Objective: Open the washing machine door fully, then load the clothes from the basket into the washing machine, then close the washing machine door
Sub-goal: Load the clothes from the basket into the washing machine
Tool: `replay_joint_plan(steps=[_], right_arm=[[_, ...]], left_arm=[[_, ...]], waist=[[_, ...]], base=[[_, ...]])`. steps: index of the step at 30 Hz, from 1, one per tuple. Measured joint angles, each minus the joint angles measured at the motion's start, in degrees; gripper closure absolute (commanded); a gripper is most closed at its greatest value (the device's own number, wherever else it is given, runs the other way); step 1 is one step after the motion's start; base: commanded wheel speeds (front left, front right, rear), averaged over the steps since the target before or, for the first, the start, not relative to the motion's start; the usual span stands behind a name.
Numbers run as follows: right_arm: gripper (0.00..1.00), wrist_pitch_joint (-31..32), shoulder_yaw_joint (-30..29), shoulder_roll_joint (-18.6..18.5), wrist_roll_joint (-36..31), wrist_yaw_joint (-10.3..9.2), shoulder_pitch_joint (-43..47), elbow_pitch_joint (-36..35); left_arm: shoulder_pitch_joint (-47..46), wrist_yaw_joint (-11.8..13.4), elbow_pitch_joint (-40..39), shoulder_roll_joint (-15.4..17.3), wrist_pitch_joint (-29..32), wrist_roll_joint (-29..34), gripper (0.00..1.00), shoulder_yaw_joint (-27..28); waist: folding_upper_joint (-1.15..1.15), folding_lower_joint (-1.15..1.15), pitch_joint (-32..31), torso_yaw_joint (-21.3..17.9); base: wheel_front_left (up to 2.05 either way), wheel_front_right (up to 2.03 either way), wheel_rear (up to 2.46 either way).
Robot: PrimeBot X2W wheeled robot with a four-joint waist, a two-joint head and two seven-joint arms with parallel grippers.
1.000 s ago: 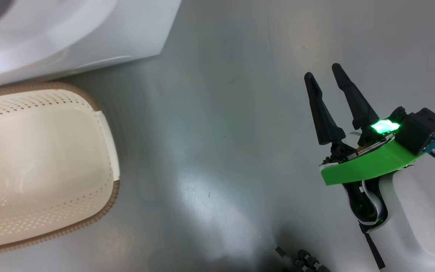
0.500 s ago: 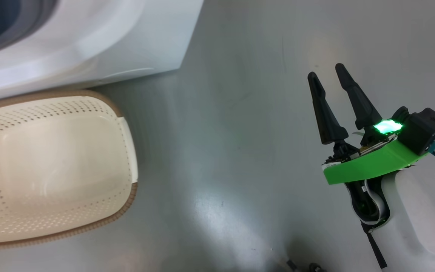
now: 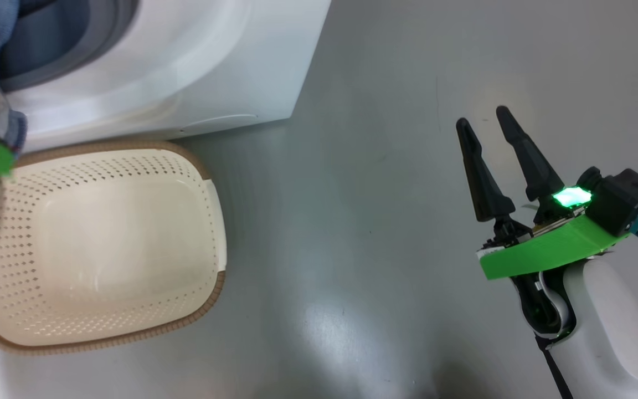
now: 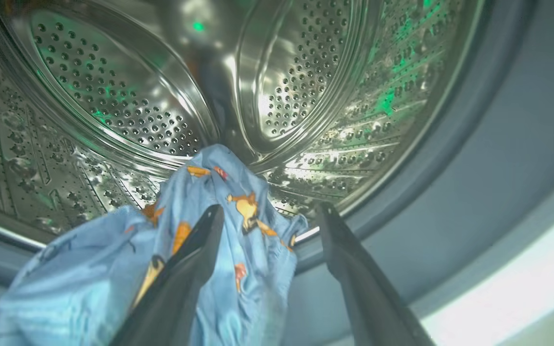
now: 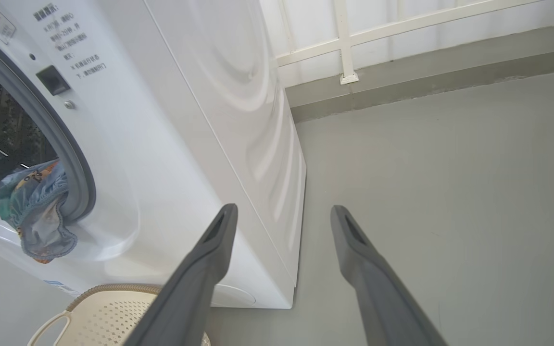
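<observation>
The white washing machine (image 3: pixel 214 55) stands with its mouth uncovered; the washing machine door is out of view. My left gripper (image 4: pixel 271 207) is open at the mouth, pointing into the steel drum (image 4: pixel 113 86). Light-blue printed clothes (image 4: pixel 229 178) lie across the grey-blue rubber ring (image 4: pixel 474 168) and lean on my left finger, with cloth between the open jaws. From the side, the clothes (image 5: pixel 36 206) hang out over the ring's lower lip. The cream basket (image 3: pixel 208 299) sits on the floor below the mouth with nothing in it. My right gripper (image 3: pixel 482 116) hangs open over bare floor.
The machine's right side panel (image 5: pixel 258 144) runs close to the left of my right gripper (image 5: pixel 283 208). Grey floor (image 3: pixel 352 194) stretches between basket and right arm. A wall with a white railing (image 5: pixel 344 43) closes the back. The basket's rim (image 5: pixel 113 288) lies below the machine's front.
The head camera has turned, so machine and basket sit further right in its view. A green part of the left arm and blue cloth now show at the left edge. Right gripper is unchanged.
</observation>
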Motion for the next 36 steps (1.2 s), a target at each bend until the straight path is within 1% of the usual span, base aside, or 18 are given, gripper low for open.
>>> replay_joint_plan(steps=[4,8,13,16,20,25,29,36], right_arm=[[0.00,0.0,-0.2,-0.3,0.0,0.00,0.1,0.0],[0.00,0.0,-0.4,-0.7,0.0,0.00,0.1,0.0],[0.00,0.0,-1.7,-1.4,-0.1,0.00,0.3,-0.3],[0.00,0.0,-2.1,-1.8,-0.2,0.00,0.7,-0.6],[0.00,0.0,-2.7,-2.1,-0.2,0.00,1.1,-0.8],[0.00,0.0,-2.9,-2.1,-0.4,0.00,1.1,-0.8],[0.00,0.0,-2.8,-2.1,-0.9,0.00,1.1,-0.8],[0.00,0.0,-2.5,-2.1,-0.9,0.00,1.1,-0.6]], left_arm=[[10.1,4.0,-10.2,0.2,0.0,0.0,0.00,0.8],[17.9,7.3,-17.8,0.3,-0.2,0.1,0.00,1.4],[24.1,10.3,-23.9,-0.4,-0.3,0.6,0.00,2.9],[26.8,11.1,-25.1,-1.7,-0.3,0.8,0.00,4.9],[29.1,11.1,-25.5,-3.5,-0.3,1.2,0.00,7.2],[29.5,9.4,-25.4,-4.8,-0.3,2.6,0.00,9.1],[29.5,8.3,-24.3,-5.3,-0.3,2.6,0.00,10.0],[28.9,6.1,-19.1,-5.3,-0.1,1.4,0.00,10.3]], waist=[[0.00,0.00,-0.5,0.6],[0.00,0.00,-0.8,1.1],[0.00,0.00,-0.7,1.6],[0.00,0.00,-0.5,1.7],[0.00,0.00,-0.2,2.0],[0.00,0.00,-0.1,2.1],[0.00,0.00,-0.3,2.1],[0.00,0.00,-0.4,1.7]], base=[[0.00,0.00,0.00],[0.00,0.00,0.00],[0.00,0.00,0.00],[0.00,0.00,0.00],[0.00,0.00,0.00],[0.00,0.00,0.00],[0.00,0.00,0.00],[0.00,0.00,0.00]])
